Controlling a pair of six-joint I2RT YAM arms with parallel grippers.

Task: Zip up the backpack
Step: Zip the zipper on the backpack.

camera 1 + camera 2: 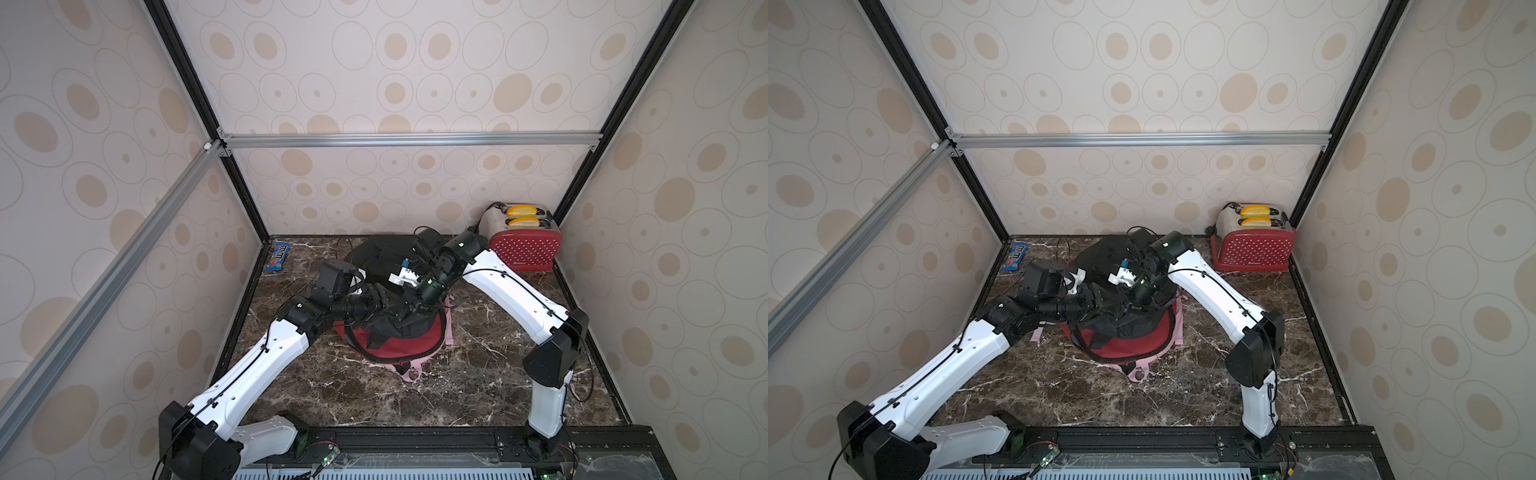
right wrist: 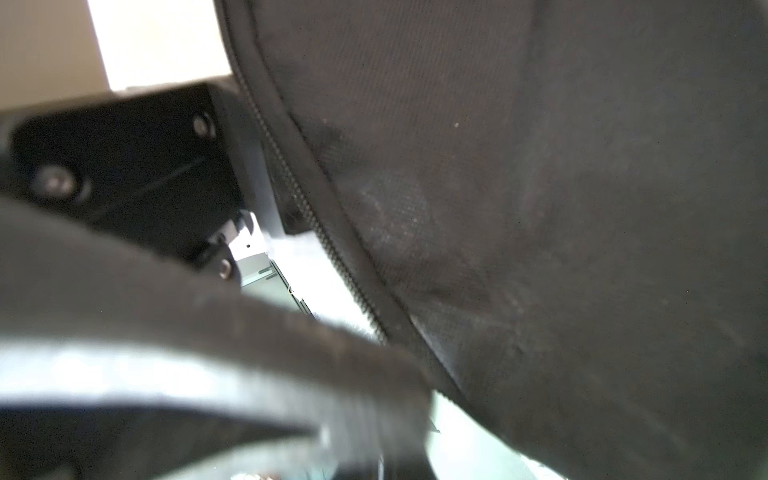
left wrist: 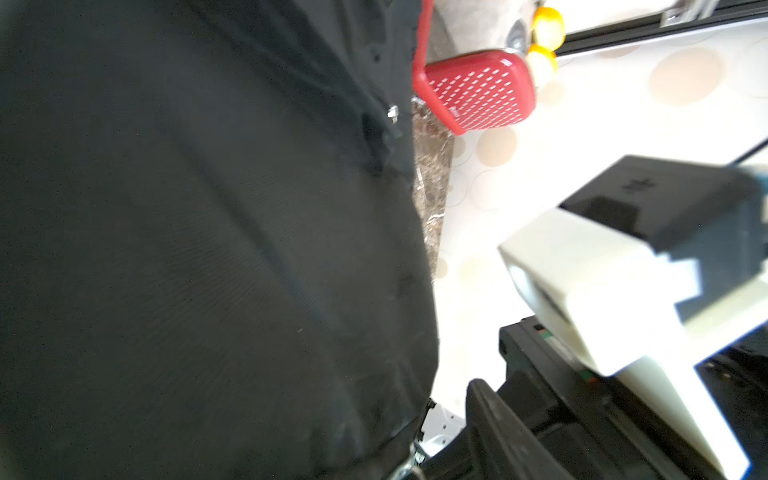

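Observation:
A black and red backpack (image 1: 395, 347) (image 1: 1129, 347) with pink straps lies in the middle of the marble table, and both arms reach over it. My left gripper (image 1: 380, 300) (image 1: 1098, 302) is low against its black top panel. In the left wrist view that black fabric (image 3: 208, 249) fills most of the picture; one finger (image 3: 498, 415) stands off to the side with a gap beside it, so the gripper is open. My right gripper (image 1: 405, 311) (image 1: 1127, 308) is shut right next to it. Its blurred fingers (image 2: 249, 332) end beside the zipper track (image 2: 307, 208). I cannot see what they pinch.
A red toaster (image 1: 524, 246) (image 1: 1252, 248) with yellow slices stands in the back right corner. A blue candy packet (image 1: 277, 257) lies at the back left by the wall. Patterned walls close the table on three sides. The right arm's wrist camera (image 3: 623, 270) hangs close to my left gripper.

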